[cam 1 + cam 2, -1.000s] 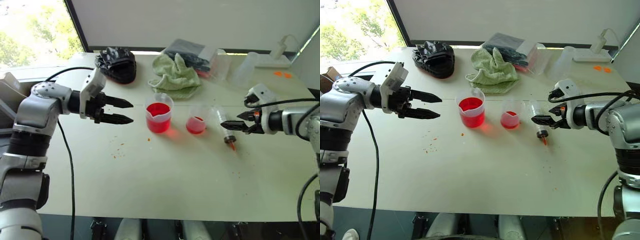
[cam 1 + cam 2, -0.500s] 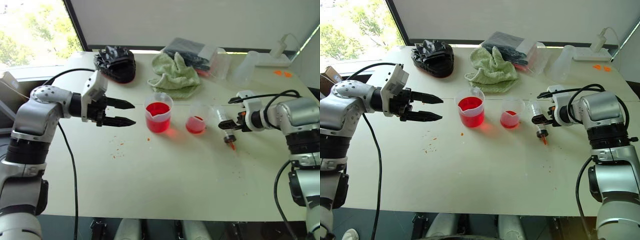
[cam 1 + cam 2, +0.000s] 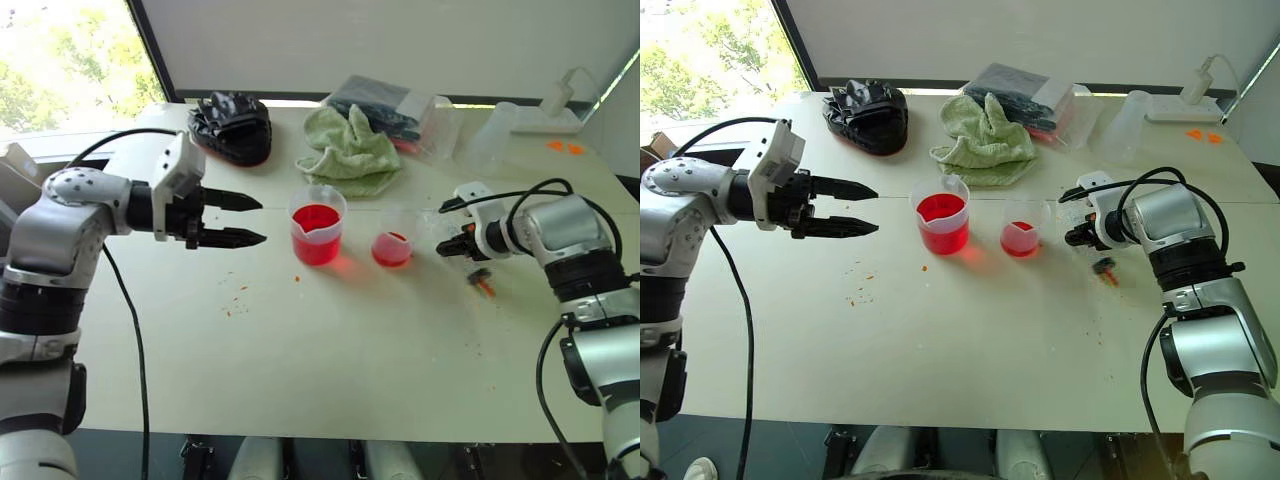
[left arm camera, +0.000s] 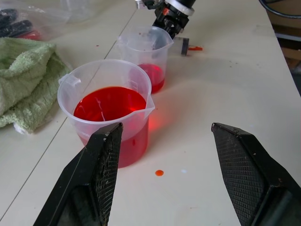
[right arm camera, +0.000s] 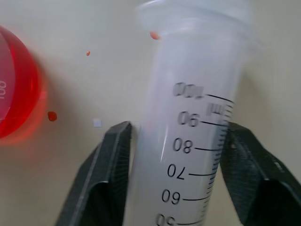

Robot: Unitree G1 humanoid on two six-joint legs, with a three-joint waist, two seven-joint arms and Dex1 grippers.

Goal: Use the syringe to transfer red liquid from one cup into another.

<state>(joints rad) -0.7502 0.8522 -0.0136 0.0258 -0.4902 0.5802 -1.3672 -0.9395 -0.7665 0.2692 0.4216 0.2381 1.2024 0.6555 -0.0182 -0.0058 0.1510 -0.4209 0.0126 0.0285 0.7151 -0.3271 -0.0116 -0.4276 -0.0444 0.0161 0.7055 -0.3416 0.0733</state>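
Just past the small cup [image 3: 392, 245], on the robot's right of the large cup [image 3: 318, 232], the right claw [image 3: 452, 247] is gripping the syringe [image 5: 193, 117]. Its two fingers are pressing on either side of the clear, graduated barrel, opened only as wide as the barrel itself. The syringe is lying low over the counter [image 3: 330, 340], with its orange tip [image 3: 484, 287] pointing away from the large cup, farther to the robot's right. The barrel is looking empty, so I am judging that drawing up liquid is the next job.

On the opposite side of the large cup, the left claw [image 3: 262, 220] is hovering partly open above the counter, holding nothing and aiming its fingers at the cup.

Several things are threatening trouble. The barrel is round and smooth, so it could be rolling or sliding between the flat fingers once lifted, leaving the tip pointing the wrong way. The right claw is sitting close to the small cup, which is holding little liquid and is likely light; a careless swing toward the large cup could be tipping it over. The large cup is about half full of red liquid, so a nudge from either claw risks slopping more onto a counter already carrying red drops [image 4: 159, 173]. Gripping the barrel alone is also leaving the plunger unattended, so the left claw will probably be needed for pulling it.
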